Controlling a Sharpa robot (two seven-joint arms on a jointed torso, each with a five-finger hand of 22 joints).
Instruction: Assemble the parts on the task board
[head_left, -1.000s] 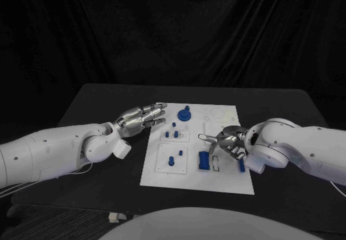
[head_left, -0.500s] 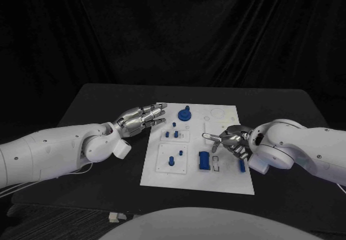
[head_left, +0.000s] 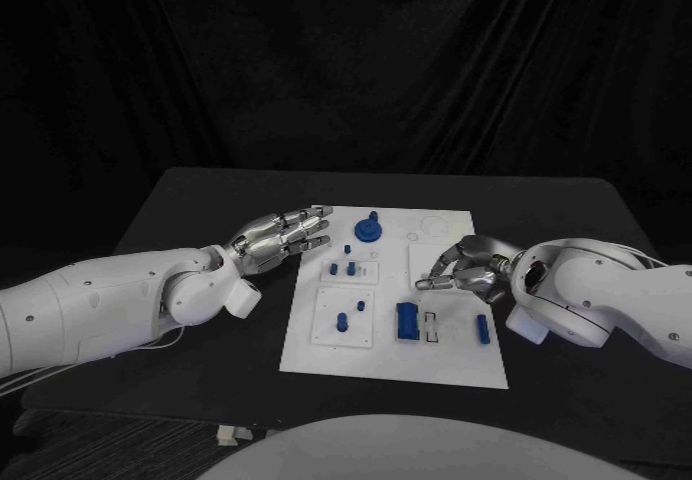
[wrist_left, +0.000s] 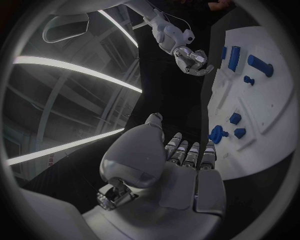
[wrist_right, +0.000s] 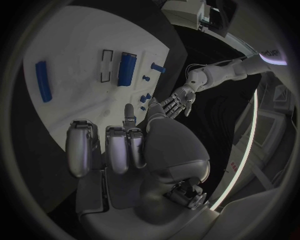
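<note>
Over task board (head_left: 459, 358), right hand (head_left: 464, 270) apparently empty

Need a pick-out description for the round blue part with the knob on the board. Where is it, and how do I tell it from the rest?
Start at the white task board in the middle of the black table. Go to its far edge, near the left hand; the round blue part sits there. It is the only disc-shaped piece with a knob on top; the other blue parts are small pegs or long blocks.

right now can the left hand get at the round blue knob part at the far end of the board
Probably yes. The left hand hovers with fingers spread by the task board's left edge, and the round blue knob part stands just beyond its fingertips with nothing between. The right hand is over the board's right side, out of the way.
</note>
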